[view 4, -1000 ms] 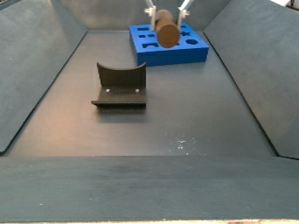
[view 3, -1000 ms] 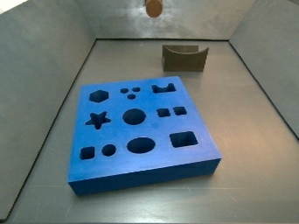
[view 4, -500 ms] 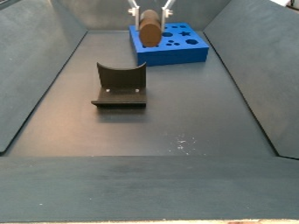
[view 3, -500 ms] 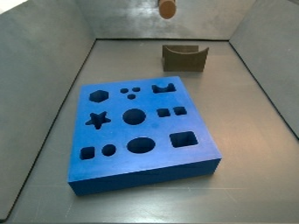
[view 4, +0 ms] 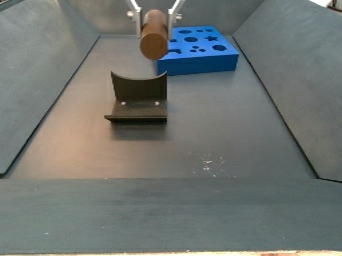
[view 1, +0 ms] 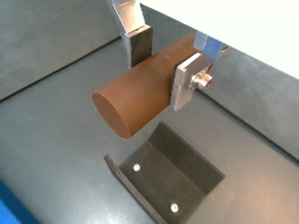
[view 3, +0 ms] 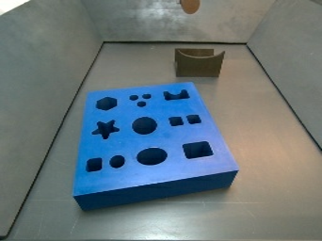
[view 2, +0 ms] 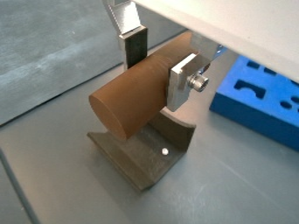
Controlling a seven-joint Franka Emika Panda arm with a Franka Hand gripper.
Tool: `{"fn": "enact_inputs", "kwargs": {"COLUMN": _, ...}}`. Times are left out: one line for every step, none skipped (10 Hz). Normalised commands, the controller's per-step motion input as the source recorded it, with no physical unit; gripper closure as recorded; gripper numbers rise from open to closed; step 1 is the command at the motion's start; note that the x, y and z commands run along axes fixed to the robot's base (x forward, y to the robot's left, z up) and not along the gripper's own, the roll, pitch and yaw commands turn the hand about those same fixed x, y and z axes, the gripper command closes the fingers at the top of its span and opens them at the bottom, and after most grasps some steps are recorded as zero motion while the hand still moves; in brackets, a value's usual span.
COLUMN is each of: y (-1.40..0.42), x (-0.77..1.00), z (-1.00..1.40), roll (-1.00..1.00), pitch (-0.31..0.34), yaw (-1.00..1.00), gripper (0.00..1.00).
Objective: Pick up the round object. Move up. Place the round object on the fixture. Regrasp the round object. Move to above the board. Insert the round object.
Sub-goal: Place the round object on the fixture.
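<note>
My gripper [view 4: 152, 18] is shut on the round object [view 4: 152, 34], a brown-orange cylinder held across its side, high in the air. In both wrist views the silver fingers [view 1: 186, 80] [view 2: 184, 79] clamp the round object [view 1: 138, 98] [view 2: 126, 107], with one lighter round end face showing. The fixture [view 4: 136, 98] stands on the floor below and near it, and shows under the round object in both wrist views [view 1: 176, 179] [view 2: 146, 159]. In a side view only the round object's tip [view 3: 189, 5] shows at the frame edge, above the fixture [view 3: 199, 62]. The blue board [view 3: 151, 132] [view 4: 201, 48] lies apart from the fixture.
Sloping grey metal walls [view 4: 47, 80] [view 3: 51, 104] enclose the dark floor [view 4: 201, 130] on all sides. A corner of the board [view 2: 263, 96] lies close beside the fixture in a wrist view.
My gripper has carried the round object away from above the board and toward the fixture. The board and the fixture have not moved.
</note>
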Motion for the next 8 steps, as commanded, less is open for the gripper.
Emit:
{"fn": "enact_inputs", "kwargs": {"y": 0.09, "x": 0.54, "z": 0.01, "roll": -1.0, "pitch": 0.174, "yaw": 0.01, "gripper": 1.0}}
{"fn": "enact_inputs", "kwargs": {"y": 0.08, "x": 0.48, "z": 0.0, "roll": -1.0, "pitch": 0.189, "yaw": 0.0, "gripper": 1.0}}
{"fn": "enact_inputs", "kwargs": {"y": 0.07, "x": 0.42, "z": -0.01, "roll": -1.0, "pitch": 0.204, "yaw": -0.01, "gripper": 1.0}}
{"fn": "enact_inputs", "kwargs": {"y": 0.06, "x": 0.36, "z": -0.01, "roll": -1.0, "pitch": 0.222, "yaw": -0.02, "gripper": 1.0}}
{"fn": "enact_inputs", "kwargs": {"y": 0.05, "x": 0.27, "z": -0.01, "roll": -1.0, "pitch": 0.244, "yaw": -0.04, "gripper": 1.0}}
{"fn": "enact_inputs", "kwargs": {"y": 0.06, "x": 0.21, "z": -0.02, "roll": -1.0, "pitch": 0.259, "yaw": -0.06, "gripper": 1.0}}
{"fn": "enact_inputs", "kwargs": {"y": 0.06, "x": 0.14, "z": -0.01, "roll": -1.0, "pitch": 0.287, "yaw": -0.08, "gripper": 1.0}}
{"fn": "enact_inputs", "kwargs": {"y": 0.05, "x": 0.09, "z": -0.01, "roll": -1.0, "pitch": 0.299, "yaw": -0.11, "gripper": 1.0}}
